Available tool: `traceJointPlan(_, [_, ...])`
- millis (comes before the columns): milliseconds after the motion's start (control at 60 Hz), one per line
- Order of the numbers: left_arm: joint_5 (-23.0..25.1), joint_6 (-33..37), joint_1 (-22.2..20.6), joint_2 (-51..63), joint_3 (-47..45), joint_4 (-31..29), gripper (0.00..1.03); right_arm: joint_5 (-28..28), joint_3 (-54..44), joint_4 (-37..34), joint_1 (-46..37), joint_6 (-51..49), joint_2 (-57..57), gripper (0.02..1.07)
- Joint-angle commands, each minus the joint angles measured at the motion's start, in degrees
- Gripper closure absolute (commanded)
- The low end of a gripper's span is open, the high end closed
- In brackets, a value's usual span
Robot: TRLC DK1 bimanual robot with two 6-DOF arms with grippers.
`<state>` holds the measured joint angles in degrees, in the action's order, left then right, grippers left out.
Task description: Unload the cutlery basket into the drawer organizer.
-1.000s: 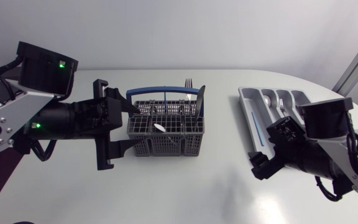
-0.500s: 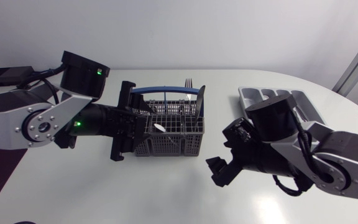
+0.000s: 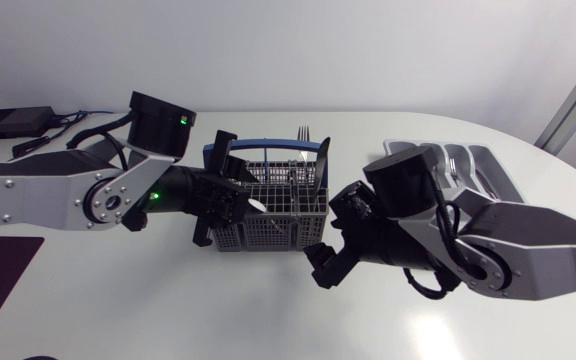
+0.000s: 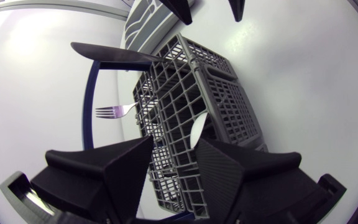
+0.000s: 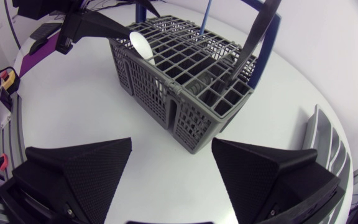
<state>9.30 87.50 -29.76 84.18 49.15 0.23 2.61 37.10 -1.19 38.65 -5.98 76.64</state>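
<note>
Two hands flank the basket (image 3: 278,215) at the middle of the table (image 3: 268,320). The left hand (image 3: 215,192), its arm stretched level, is spread wide at the basket's left end. The right hand (image 3: 328,240), open wider, hovers near the right front corner without touching. The organizer (image 3: 478,160) lies behind that arm.

White table (image 3: 118,300) w/ rounded edge, soft glare on top.
</note>
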Motion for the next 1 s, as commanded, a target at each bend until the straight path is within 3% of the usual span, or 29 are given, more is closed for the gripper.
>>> traceJointPlan(0, [-0.1, 2.6, 0.4, 1.1, -0.8, 2.0, 0.69, 0.1, 1.5, 0.8, 0.6, 0.4, 1.9, 0.14])
traceJointPlan(217, [1.2, 3.3, 0.8, 1.2, -2.8, 2.4, 0.83, 0.1, 1.7, 1.5, 0.5, 0.4, 3.3, 0.14])
traceJointPlan(983, [2.6, 1.8, -0.4, -1.0, -5.2, 5.3, 0.94, -0.4, 0.3, 2.9, 0.0, 0.7, 3.7, 0.14])
